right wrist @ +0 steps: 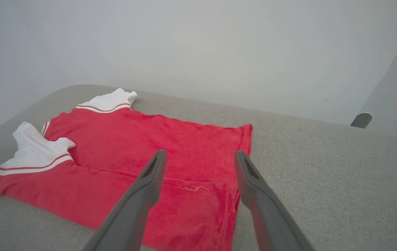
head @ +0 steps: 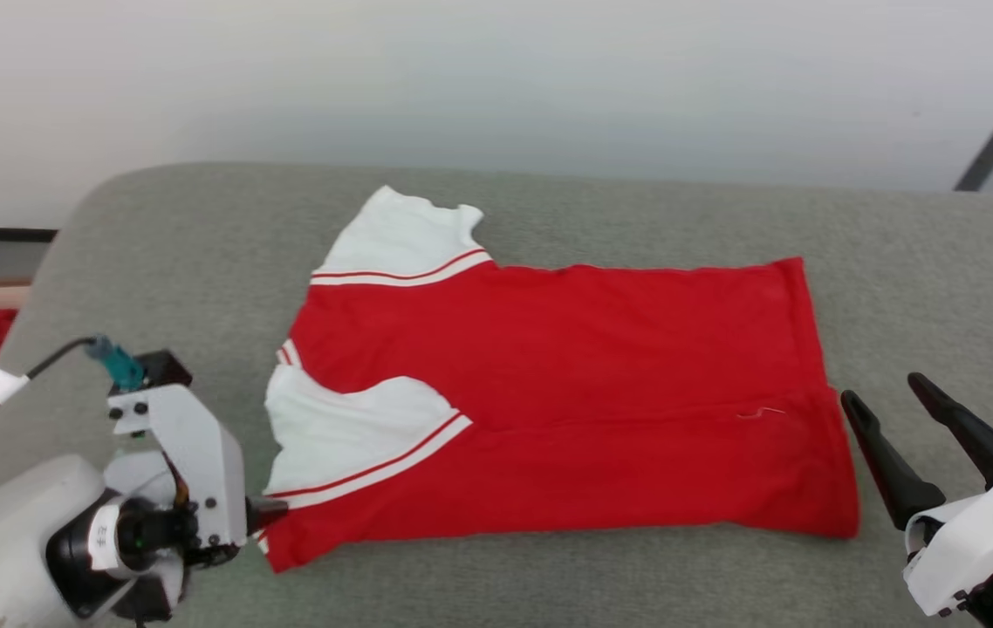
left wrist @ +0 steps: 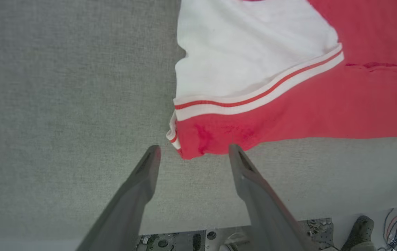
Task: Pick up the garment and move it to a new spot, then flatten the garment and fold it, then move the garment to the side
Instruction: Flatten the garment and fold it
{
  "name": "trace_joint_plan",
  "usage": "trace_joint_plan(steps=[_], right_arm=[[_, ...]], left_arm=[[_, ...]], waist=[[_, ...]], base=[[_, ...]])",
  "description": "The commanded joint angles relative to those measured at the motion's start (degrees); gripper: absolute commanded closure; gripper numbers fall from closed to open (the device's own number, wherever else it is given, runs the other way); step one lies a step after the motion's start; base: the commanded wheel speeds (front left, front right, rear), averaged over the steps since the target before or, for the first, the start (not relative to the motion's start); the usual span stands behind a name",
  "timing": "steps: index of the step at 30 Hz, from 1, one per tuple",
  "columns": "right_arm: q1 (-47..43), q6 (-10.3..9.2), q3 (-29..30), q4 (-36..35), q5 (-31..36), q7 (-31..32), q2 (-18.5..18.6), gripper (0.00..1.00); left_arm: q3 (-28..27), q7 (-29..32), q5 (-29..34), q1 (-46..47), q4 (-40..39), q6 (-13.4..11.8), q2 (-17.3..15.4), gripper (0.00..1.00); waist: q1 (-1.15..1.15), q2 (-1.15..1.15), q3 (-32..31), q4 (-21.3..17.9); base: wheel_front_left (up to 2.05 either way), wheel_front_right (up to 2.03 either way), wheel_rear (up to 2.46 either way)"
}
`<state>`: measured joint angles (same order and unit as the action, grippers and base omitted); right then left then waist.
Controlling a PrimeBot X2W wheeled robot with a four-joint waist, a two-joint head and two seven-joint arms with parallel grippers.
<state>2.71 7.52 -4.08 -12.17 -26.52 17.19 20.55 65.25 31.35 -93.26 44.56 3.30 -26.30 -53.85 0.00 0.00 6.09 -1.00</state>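
Left gripper (left wrist: 194, 152): fingers apart, empty, with the tips either side of the near left corner of the garment (head: 566, 392). Contact cannot be told.

Right gripper (head: 884, 390): fingers apart, empty, just beside the near right hem corner, clear of the cloth.

Garment: spread flat mid-pad (head: 156, 227), white-lined shoulder flaps at left, hem at right, far edge straight.

Judgement: light, limp knit that will sag and crease when lifted. It is not fragile and is unlikely to slip. Best pinched at both near corners together to keep the panel taut.
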Motion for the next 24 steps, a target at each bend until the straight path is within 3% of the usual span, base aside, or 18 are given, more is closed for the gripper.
trace_joint_plan(steps=[1, 9, 18, 19, 20, 21, 24], right_arm=[[-0.4, -0.06, 0.1, -0.4, 0.7, 0.1, -0.4, 0.0], [-0.4, -0.06, 0.9, -1.1, 0.5, 0.5, -1.6, 0.0], [0.2, -0.06, 1.1, -1.6, -0.8, 1.4, -2.7, 0.0], [0.2, -0.06, 1.1, -1.5, -1.0, 1.7, -3.0, 0.0], [0.1, -0.06, 1.1, -1.5, -1.2, 2.3, -3.0, 0.0], [-0.1, -0.06, 1.2, -1.4, -1.3, 3.0, -3.0, 0.0], [-1.1, -0.06, 1.4, -0.9, -2.2, 6.5, -3.3, 0.0]], left_arm=[[0.3, 0.6, -0.1, 0.3, 1.0, 0.1, 0.4, 0.0], [0.3, 3.5, -3.6, -1.5, 11.6, 2.6, 4.0, 0.0], [2.0, 4.7, -2.9, -1.6, 21.6, 6.4, 8.8, 0.0], [1.8, 4.9, -3.4, -1.8, 22.5, 7.2, 9.4, 0.17], [1.7, 4.8, -3.5, -1.8, 23.3, 8.0, 9.9, 0.73], [1.8, 5.0, -3.4, -1.8, 23.9, 8.6, 10.3, 1.0], [2.0, 5.1, -3.1, -1.7, 25.1, 10.6, 11.3, 1.0]], waist=[[0.0, 0.0, 1.1, -1.8], [0.0, 0.0, 2.8, -4.3], [0.0, 0.0, 3.8, -4.8], [0.0, 0.0, 3.9, -4.8], [0.0, 0.0, 3.9, -4.8], [0.0, 0.0, 3.9, -4.8], [0.0, 0.0, 3.8, -4.7]], base=[[0.0, 0.0, 0.0], [0.0, 0.0, 0.0], [0.0, 0.0, 0.0], [0.0, 0.0, 0.0], [0.0, 0.0, 0.0], [0.0, 0.0, 0.0], [0.0, 0.0, 0.0]])
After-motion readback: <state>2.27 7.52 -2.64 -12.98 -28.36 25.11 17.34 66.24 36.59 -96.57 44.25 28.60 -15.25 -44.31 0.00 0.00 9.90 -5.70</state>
